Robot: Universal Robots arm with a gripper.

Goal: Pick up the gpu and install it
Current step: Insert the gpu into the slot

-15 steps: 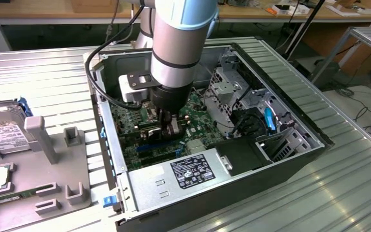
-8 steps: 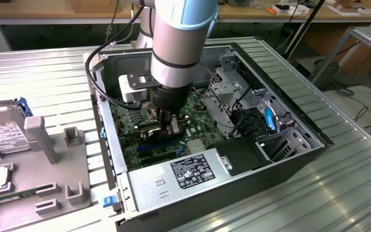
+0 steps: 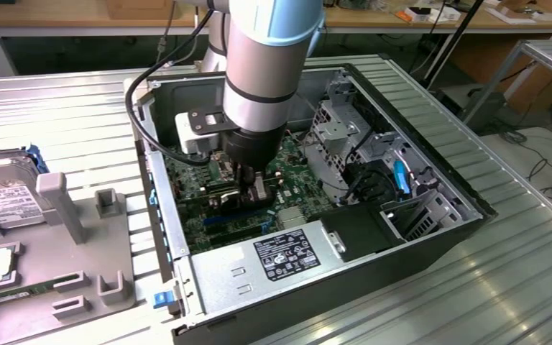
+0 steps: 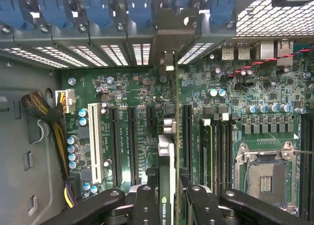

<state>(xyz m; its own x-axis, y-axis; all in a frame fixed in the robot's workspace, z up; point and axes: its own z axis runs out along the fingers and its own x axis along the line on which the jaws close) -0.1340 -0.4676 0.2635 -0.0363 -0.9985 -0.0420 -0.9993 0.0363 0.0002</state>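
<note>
In the exterior view the arm reaches down into the open computer case [image 3: 420, 180], which lies on its side on the ribbed metal desk [image 3: 65, 122]. The gripper [image 3: 254, 192] is low over the green motherboard [image 3: 295, 176], its black fingers closed on the gpu [image 3: 245, 198], a dark card held on edge just above the board. Beyond the gripper toward the exterior view's right stands the grey drive cage [image 3: 338, 129]; nearer the camera from the gripper lies the silver power supply [image 3: 276, 262] with its black label. Well apart from the gripper, on the exterior view's left, a grey fixture tray [image 3: 75, 237] carries a hard drive [image 3: 3, 194] and a memory stick [image 3: 12, 293]

In the wrist view the gripper [image 4: 167, 198] is clamped on the gpu [image 4: 166, 161], one black finger on each face of the card, which runs edge-on straight away from it. The card's metal end bracket [image 4: 168, 63] stands against the rear slot openings, below the row of blue slot latches [image 4: 140, 6]. The card hangs over the motherboard [image 4: 230, 97] between black expansion slots [image 4: 132, 141]; whether its edge has entered a slot I cannot tell. To one side of the gripper lies the white slot [image 4: 94, 141] and a bundle of yellow and black cables [image 4: 49, 117]; to the other side sit the memory slots [image 4: 218, 151] and the empty processor socket [image 4: 267, 173]
</note>
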